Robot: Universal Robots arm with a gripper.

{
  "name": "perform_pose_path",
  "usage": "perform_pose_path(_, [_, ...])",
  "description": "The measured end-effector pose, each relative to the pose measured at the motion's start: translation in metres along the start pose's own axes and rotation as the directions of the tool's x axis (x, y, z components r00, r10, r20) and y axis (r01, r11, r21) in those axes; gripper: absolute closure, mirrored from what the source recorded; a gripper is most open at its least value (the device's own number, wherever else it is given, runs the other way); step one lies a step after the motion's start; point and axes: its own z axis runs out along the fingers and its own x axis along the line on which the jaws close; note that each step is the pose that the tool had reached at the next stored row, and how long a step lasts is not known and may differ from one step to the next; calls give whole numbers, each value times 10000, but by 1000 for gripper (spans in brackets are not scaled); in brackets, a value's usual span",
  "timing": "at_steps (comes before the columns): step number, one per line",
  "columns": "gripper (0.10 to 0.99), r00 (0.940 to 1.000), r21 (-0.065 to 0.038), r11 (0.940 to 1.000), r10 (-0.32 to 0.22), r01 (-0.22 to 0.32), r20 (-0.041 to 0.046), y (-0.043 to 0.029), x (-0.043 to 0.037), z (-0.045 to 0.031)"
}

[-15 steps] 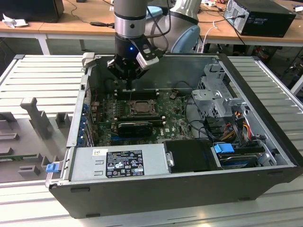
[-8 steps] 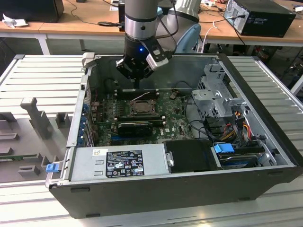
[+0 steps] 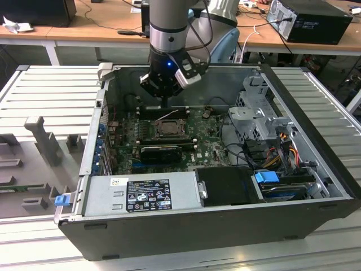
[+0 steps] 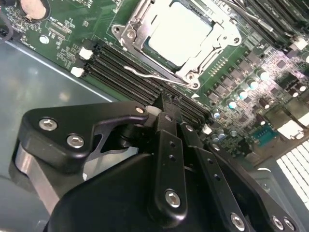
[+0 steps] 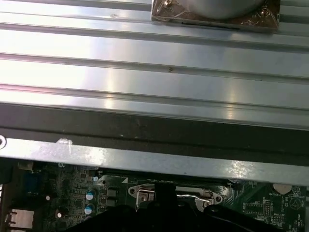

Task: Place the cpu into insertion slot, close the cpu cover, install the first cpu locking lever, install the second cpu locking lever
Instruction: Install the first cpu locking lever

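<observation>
second wrist view: gripper (image 4: 165, 102) jaws pressed together, nothing held, tip low over memory slots (image 4: 120, 72). cpu (image 4: 179, 36) seated in insertion slot (image 4: 143, 48), cpu cover (image 4: 136, 30) down around it, chip showing through cut-out. wire locking lever (image 4: 152, 75) lies between tip and socket, near tip, long axis along socket edge, parallel to memory slots; looks unhooked, judgement only. exterior view: gripper hangs over green motherboard (image 3: 208, 147) inside open pc case (image 3: 316, 118), case wall close on far side, room tight.
</observation>
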Motion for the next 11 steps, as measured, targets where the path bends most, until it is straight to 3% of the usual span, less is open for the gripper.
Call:
perform_pose_path(2, [980,9999,6,10000,-13,13,143,-1,-7,19])
perform_pose_path(11, [980,9999,9,10000,-14,14,146,-19,-143,139])
